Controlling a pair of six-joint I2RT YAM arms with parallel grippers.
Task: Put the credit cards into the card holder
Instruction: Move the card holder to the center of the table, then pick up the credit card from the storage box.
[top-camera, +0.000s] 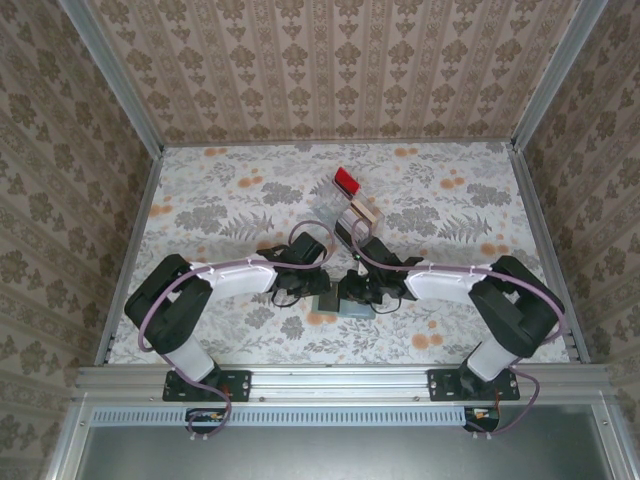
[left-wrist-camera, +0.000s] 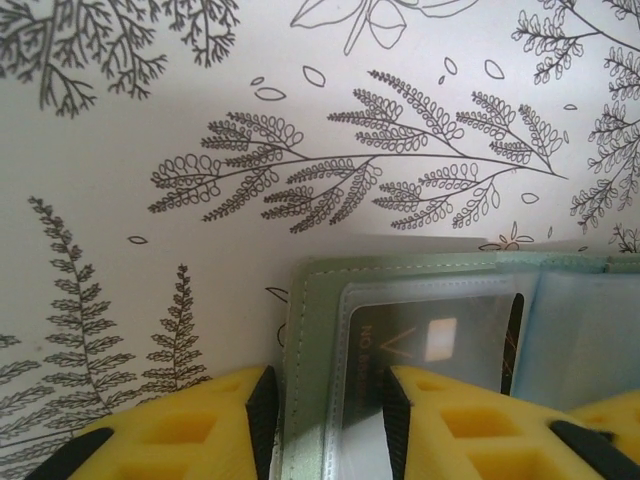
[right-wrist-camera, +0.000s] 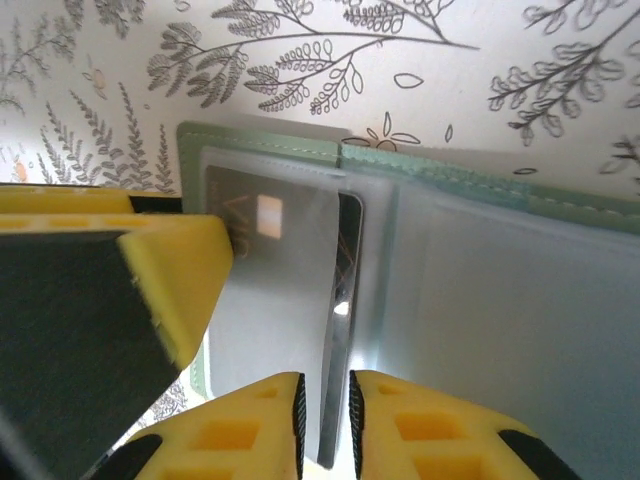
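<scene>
**Seat the card square, holder pinned**

The card holder (top-camera: 357, 303) lay open by the middle of the table's near edge, with a dark credit card (right-wrist-camera: 295, 255) partway into its clear sleeve. The right gripper (right-wrist-camera: 327, 400) was nearly closed around the card's trailing edge; I couldn't tell if the pads bit. The left gripper (left-wrist-camera: 330, 400) stood part-open astride the holder's edge, clamping nothing. My call was a straight, flat push, with the left pressing the holder down first. The spare cards (top-camera: 362, 213) sat mid-table.
</scene>
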